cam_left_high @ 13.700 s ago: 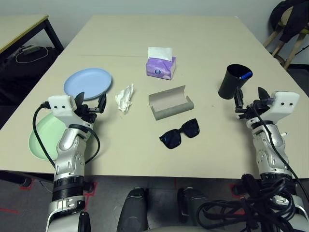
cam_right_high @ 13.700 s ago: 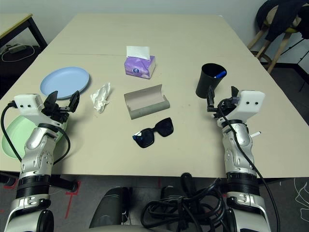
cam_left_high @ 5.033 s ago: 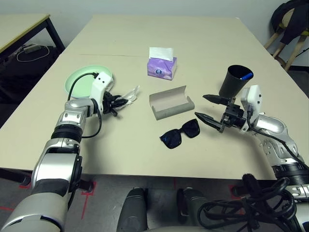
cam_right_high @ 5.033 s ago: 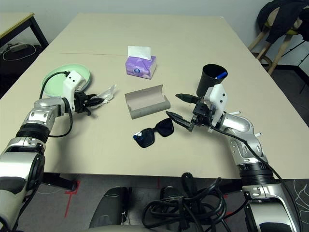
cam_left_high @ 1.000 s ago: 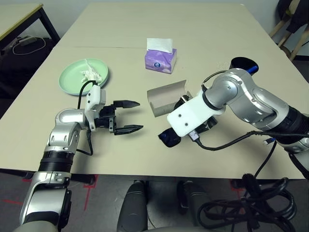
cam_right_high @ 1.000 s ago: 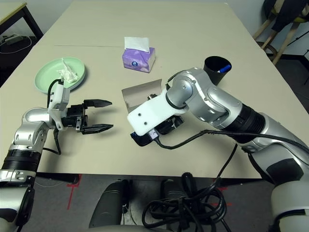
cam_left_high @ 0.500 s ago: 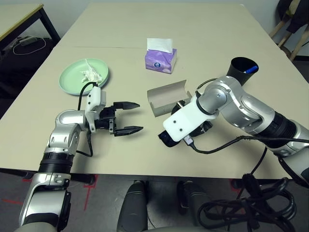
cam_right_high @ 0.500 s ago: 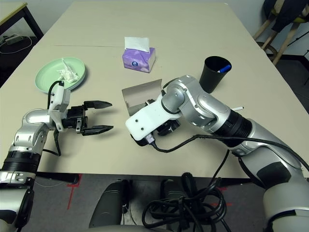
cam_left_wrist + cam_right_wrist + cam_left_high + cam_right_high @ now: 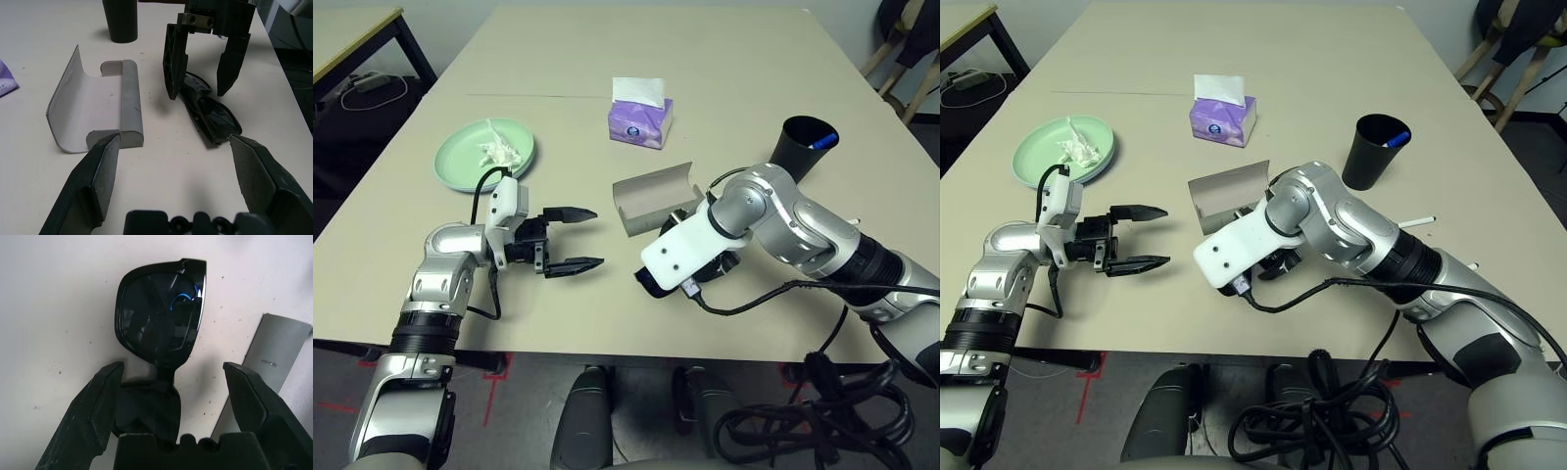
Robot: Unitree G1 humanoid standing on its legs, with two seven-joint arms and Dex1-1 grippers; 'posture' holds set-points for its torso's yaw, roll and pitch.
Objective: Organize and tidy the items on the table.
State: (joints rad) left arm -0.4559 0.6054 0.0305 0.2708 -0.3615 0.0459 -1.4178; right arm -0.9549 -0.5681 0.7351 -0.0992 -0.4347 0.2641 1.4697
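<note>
Straddling the sunglasses (image 9: pixel 159 328), the right end effector (image 9: pixel 173 382) in its wrist view has both fingers spread wide and grasps nothing; the bridge sits between them, so it should sink until the tips near the surface (image 9: pixel 49 293), then close across the bridge, not the lenses.

From the left wrist view, the case (image 9: pixel 100 105) lies open at centre left, just beside the glasses, with the left end effector (image 9: pixel 181 169) released and empty.

In the head view, tissue (image 9: pixel 496 150) rests on the green plate (image 9: pixel 460 171) at upper left; the cup (image 9: pixel 803 145) stands right.
</note>
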